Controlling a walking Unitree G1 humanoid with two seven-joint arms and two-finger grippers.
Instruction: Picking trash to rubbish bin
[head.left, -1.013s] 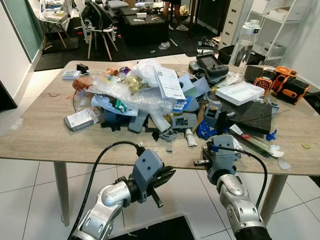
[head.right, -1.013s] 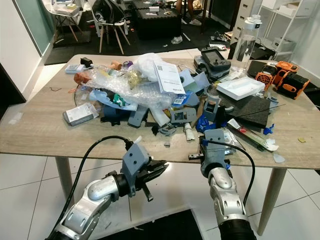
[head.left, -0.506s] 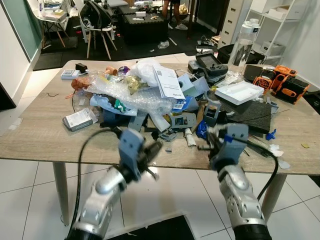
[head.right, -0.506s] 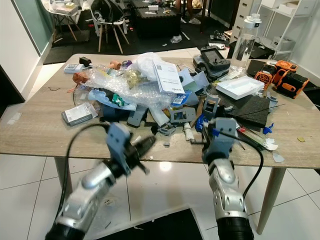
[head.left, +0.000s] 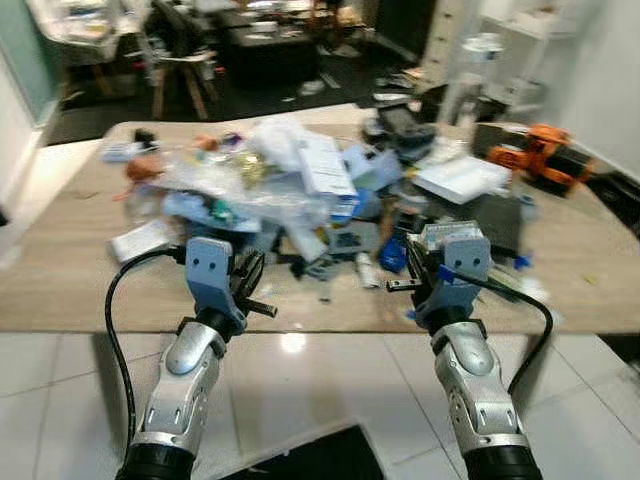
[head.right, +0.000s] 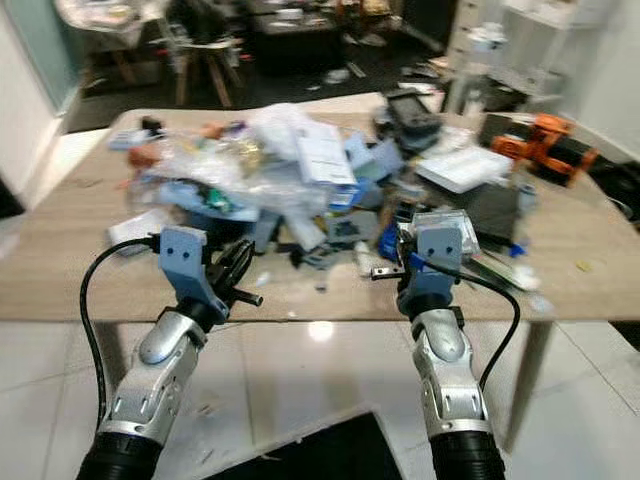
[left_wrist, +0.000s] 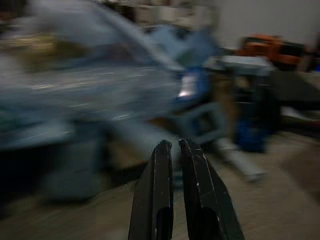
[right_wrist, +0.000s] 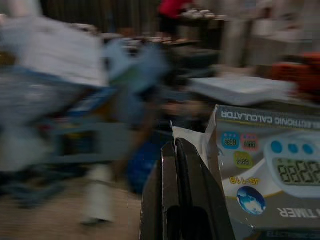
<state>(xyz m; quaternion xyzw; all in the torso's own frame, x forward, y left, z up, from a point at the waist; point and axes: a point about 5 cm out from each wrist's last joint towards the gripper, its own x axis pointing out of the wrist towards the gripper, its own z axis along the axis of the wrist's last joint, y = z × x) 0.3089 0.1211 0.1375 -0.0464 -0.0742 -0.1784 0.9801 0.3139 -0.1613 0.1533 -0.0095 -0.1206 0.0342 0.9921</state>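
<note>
At the near edge of the cluttered wooden bench (head.left: 70, 290), both arms are raised toward the heap of trash (head.left: 270, 190). The right gripper (right_wrist: 176, 150) has its fingers pinched tight on a corner of a grey calculator-timer package (right_wrist: 265, 175), lifted clear of the bench, while the left gripper (left_wrist: 172, 146) hovers near the pile with its fingers nearly together and nothing between them. The pile, bubble wrap (head.right: 215, 165), paper and blue plastic pieces, lies spread across the bench; a black shape low on the floor may be the bin, though I cannot tell. The hold on the package looks thin, only a flap's edge, so a quick swing could let it slip or tear free. Blur suggests brisk motion, and the left gripper could nudge loose pieces off the bench edge.
</note>
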